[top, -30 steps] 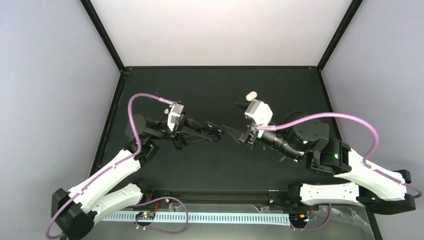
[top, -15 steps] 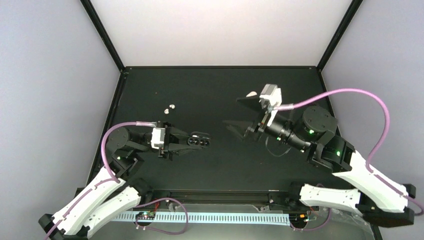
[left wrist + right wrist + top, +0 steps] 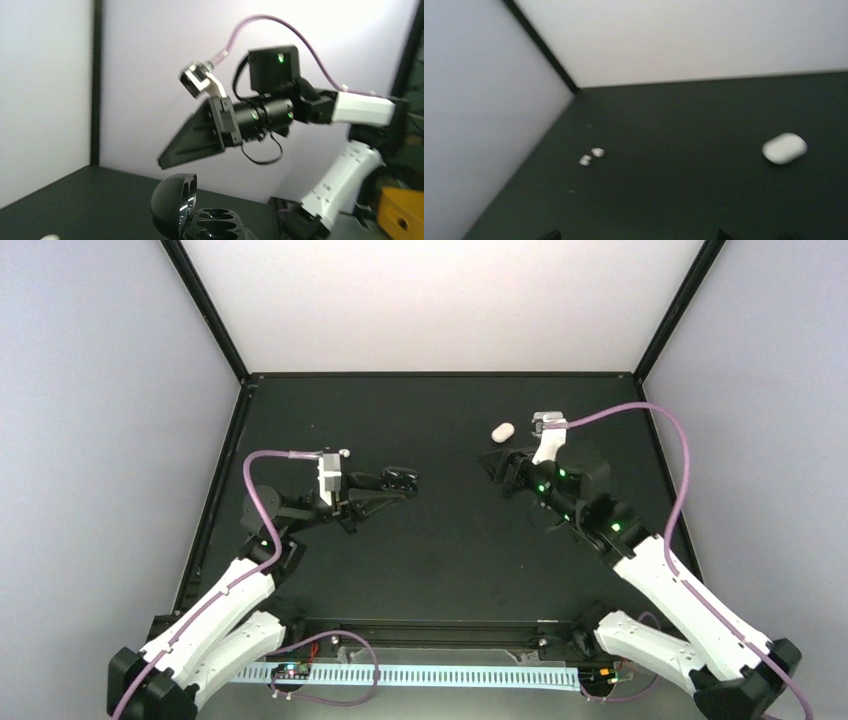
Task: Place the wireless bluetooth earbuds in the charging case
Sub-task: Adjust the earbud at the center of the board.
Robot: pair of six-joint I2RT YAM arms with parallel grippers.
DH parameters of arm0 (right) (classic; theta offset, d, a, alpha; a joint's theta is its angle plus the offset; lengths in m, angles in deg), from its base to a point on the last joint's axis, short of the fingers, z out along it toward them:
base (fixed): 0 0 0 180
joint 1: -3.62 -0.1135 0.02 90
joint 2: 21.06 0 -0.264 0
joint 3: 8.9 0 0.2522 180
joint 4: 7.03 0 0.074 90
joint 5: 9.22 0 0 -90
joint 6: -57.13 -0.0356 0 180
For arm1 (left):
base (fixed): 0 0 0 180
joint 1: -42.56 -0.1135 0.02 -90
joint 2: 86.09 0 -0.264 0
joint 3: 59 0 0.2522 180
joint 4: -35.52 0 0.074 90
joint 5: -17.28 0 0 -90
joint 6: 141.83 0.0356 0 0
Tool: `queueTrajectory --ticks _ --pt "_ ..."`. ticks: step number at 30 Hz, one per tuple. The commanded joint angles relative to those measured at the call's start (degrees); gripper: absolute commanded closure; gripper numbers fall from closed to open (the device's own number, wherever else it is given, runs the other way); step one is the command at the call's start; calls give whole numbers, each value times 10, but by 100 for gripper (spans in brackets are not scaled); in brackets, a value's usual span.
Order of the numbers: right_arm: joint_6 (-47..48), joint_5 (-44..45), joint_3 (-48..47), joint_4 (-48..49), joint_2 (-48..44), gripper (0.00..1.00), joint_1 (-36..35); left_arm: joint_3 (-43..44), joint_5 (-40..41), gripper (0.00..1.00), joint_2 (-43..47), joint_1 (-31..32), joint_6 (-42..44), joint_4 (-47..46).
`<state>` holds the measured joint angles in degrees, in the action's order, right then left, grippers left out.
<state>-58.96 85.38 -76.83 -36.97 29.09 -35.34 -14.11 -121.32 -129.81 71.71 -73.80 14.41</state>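
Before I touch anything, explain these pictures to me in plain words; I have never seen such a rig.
These are two robot arms bolted at the near edge of a black table. One picture looks down from above and behind them; the other two come from a camera on each wrist. The left end effector is shut on the charging case: black, lid open, both sockets looking empty. The right end effector is open and holds nothing. On the table lie two tiny white earbuds, close together, and a white oval pebble-shaped object nearer the right arm.
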Motion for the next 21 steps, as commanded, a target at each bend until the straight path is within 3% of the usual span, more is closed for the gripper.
queueTrajectory --ticks 1,4,8,13,21 --pt "-32 -51 20 -10 65 21 69 -21 28 98 5 -59 -121 -132" --pt "-24 -84 23 7 129 26 74 -8 41 98 43 -63 -65 -42" --pt "-80 8 75 69 151 29 80 -3 55 98 88 -57 1 67" --pt "-176 65 115 95 197 35 135 -43 54 98 116 -45 14 55" --pt "-169 99 117 107 268 35 166 -50 29 98 144 -18 32 49"
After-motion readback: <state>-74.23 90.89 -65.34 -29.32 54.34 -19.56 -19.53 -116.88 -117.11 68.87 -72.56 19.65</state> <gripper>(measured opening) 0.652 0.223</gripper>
